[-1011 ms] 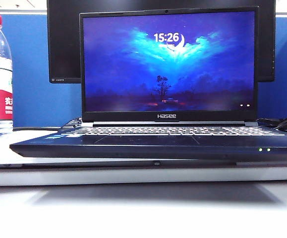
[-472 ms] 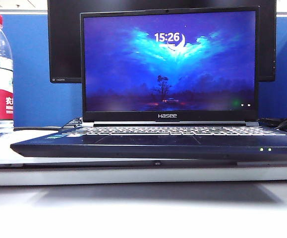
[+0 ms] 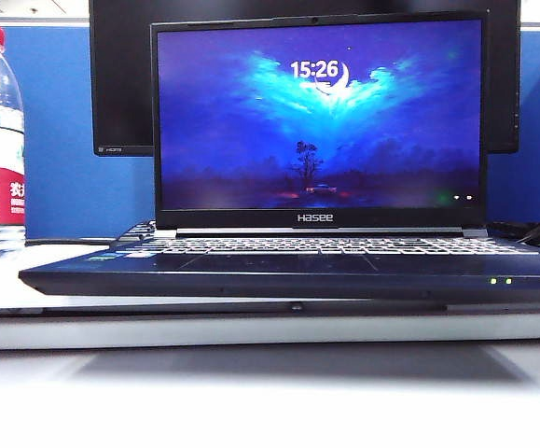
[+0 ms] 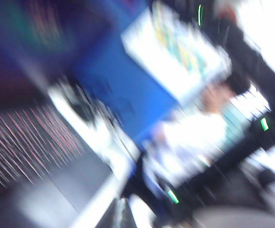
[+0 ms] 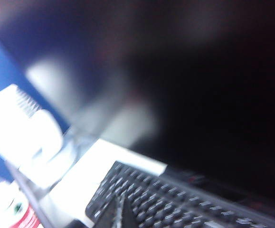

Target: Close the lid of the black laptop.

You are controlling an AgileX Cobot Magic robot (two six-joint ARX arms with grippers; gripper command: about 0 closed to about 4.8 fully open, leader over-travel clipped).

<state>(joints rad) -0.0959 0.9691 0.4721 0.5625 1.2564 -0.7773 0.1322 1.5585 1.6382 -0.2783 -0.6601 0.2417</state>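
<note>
Lid [image 3: 319, 121] stands upright and lit on the black laptop [image 3: 297, 271] mid-table, neither left gripper nor right gripper visible, finger state untellable in blurred wrist views, so you reach its top edge and press forward slowly.

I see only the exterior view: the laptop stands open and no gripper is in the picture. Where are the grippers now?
Observer: The right wrist view shows the keyboard and the dark lid from close by. The right gripper is only a dark tip at the picture's edge.
Operator: Is it open or shut?
Observer: I cannot tell, because the picture is blurred. It is the same for the left gripper.
Operator: What does the left wrist view look at?
Observer: It is very blurred, but the keyboard shows at one side, with a blue partition beyond it.
</note>
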